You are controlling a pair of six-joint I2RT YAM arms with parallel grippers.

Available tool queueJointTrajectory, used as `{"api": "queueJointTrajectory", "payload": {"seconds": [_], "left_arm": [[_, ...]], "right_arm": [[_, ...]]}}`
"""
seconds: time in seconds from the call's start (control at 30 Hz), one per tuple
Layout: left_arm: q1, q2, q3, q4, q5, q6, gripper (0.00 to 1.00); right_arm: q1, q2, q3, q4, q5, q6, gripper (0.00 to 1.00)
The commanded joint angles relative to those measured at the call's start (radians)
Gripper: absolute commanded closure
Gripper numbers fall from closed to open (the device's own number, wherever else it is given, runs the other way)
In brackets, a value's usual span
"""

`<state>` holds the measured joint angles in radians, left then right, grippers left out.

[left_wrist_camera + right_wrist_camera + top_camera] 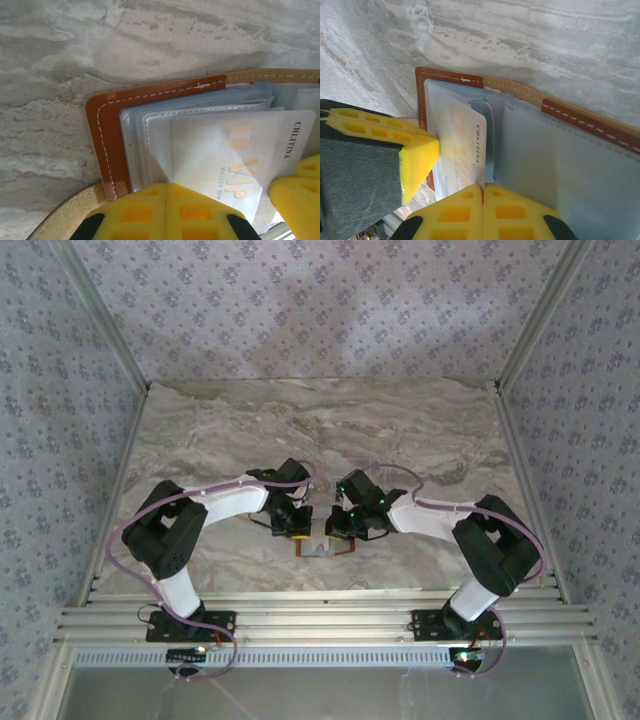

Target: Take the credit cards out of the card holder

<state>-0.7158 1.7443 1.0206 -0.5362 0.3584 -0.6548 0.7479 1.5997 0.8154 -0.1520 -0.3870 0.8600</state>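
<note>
Brown card holder (107, 130), pinned at frame bottom under closed left gripper (167, 212). White VIP card (225, 155), apparently pinched by closed right gripper (482, 210). Pull straight along sleeve (137, 145), keeping leather flat.

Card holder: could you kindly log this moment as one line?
holder open on table | card partly out | right gripper shut on card | left gripper shut at holder

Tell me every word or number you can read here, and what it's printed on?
"CHLITINA": black capitals along one edge of the pale card in the open brown card holder.
"VIP": large gold letters on the same card's face.
"MAISON NEW": tiny gold line beside VIP; it seems to run on, and the rest can't be read.
Faint gold marks above VIP: too blurred to read.
</note>
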Motion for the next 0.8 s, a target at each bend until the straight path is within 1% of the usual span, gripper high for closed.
{"api": "queueJointTrajectory", "payload": {"seconds": [0.0, 0.27, 0.43, 0.6, 0.77], "left_arm": [[-0.006, 0.023, 0.008, -0.066, -0.044, 0.018, 0.95], [-0.006, 0.029, 0.010, -0.068, -0.045, 0.019, 0.95], [-0.006, 0.026, 0.006, -0.069, -0.049, 0.020, 0.95], [-0.006, 0.028, 0.005, -0.066, -0.048, 0.017, 0.95], [-0.008, 0.029, 0.009, -0.065, -0.046, 0.017, 0.95]], "right_arm": [[-0.013, -0.043, -0.020, 0.002, -0.003, 0.008, 0.98], [-0.027, -0.085, -0.024, -0.077, 0.048, -0.002, 1.00], [-0.024, -0.089, -0.022, -0.059, 0.044, -0.001, 1.00], [-0.007, -0.072, -0.012, -0.002, -0.003, 0.004, 0.92], [-0.002, -0.052, -0.011, 0.018, -0.020, 0.012, 0.90]]}}
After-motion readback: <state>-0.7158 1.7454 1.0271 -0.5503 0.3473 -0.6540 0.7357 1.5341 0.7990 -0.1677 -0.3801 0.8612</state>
